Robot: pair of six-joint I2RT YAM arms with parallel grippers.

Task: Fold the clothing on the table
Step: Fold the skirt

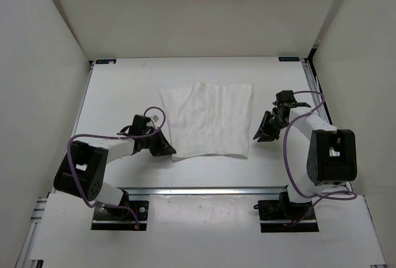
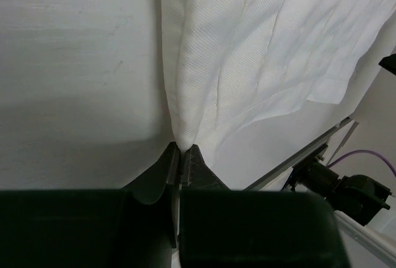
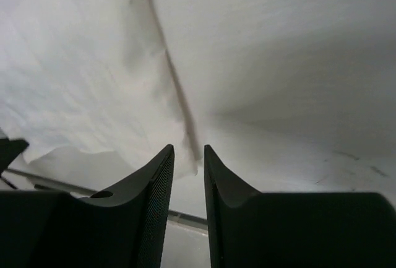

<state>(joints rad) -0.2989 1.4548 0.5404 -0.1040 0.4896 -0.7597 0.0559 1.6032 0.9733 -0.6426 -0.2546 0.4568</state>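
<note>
Nothing legible is showing in any view. A dark sticker (image 1: 81, 168) is sitting well behind the left gripper (image 1: 166, 148), and a second sticker (image 1: 335, 152) well behind the right gripper (image 1: 260, 134). Any print on them is coming out too small to read.

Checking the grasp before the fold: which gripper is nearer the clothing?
Left. The left gripper pinches the clothing at its near left corner; the right gripper sits open beside its right edge.

1. Clothing (image 1: 209, 119): thin white cloth with a fine woven texture, matt and softly creased.
2. Table (image 1: 124, 88): smooth matt white, faintly scuffed.
3. Rail (image 1: 204, 190): bare metal with a brushed sheen.
4. Fingers (image 3: 159, 184): matt black plastic, inner faces finely ribbed.
5. Cable (image 2: 365, 154): smooth purple sheath, slightly glossy.
</note>
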